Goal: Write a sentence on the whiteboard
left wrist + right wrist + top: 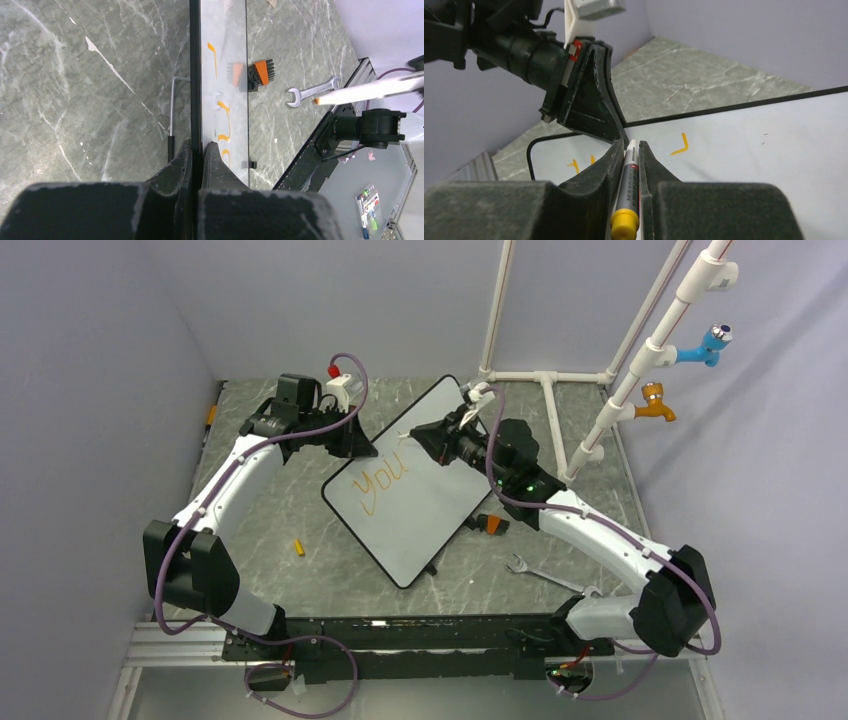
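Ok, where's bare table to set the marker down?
Left of the whiteboard, the tabletop is bare around the small yellow piece. Right of it is crowded: orange brush, wrench, right arm.

Left arm (240, 470) and right arm (600, 530): white, black, purple-cabled.
Both wear glossy white shells and chunky black joint blocks, and a purple cable (160, 580) loops along each. At 11 o'clock in the top view sits a white box (340, 388) with a red cap (333, 369); near 3 o'clock, green lights (524, 483) glow. The fingers (172, 172) are matte black wedges, scuffed grey.
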`<move>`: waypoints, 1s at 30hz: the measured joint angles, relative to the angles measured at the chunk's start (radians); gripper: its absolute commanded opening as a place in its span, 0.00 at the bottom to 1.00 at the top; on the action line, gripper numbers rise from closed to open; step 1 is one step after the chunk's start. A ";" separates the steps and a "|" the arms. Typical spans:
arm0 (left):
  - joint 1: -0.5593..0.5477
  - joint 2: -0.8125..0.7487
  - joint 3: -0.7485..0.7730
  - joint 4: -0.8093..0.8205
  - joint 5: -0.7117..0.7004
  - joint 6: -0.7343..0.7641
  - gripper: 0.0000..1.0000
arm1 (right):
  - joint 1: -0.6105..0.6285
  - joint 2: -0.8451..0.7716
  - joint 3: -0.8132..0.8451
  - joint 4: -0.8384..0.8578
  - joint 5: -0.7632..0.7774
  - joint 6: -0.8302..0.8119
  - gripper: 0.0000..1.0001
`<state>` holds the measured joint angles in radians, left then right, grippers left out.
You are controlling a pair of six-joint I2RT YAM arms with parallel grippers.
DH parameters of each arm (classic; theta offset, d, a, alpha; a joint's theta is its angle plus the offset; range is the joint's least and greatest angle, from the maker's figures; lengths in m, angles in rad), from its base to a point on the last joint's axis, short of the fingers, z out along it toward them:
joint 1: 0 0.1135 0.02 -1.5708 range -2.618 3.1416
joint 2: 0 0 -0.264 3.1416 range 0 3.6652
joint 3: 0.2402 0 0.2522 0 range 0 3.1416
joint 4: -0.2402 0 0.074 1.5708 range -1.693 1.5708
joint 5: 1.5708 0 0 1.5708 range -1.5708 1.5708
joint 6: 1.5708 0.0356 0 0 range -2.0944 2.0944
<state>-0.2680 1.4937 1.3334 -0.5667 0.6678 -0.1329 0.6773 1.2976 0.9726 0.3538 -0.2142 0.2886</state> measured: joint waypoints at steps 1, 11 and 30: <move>0.000 0.000 0.000 0.000 0.000 0.000 0.00 | 0.000 -0.013 0.000 0.000 0.008 -0.001 0.00; -0.003 -0.005 0.000 0.000 0.000 0.000 0.00 | 0.000 -0.007 0.000 -0.059 0.186 -0.012 0.00; -0.003 -0.005 0.000 0.000 0.000 0.000 0.00 | 0.000 0.091 0.000 -0.079 0.224 -0.019 0.00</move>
<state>-0.2710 1.4887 1.3334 -0.5667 0.6678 -0.1329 0.6777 1.3888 0.9722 0.2745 0.0093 0.2699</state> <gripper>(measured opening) 0.047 0.157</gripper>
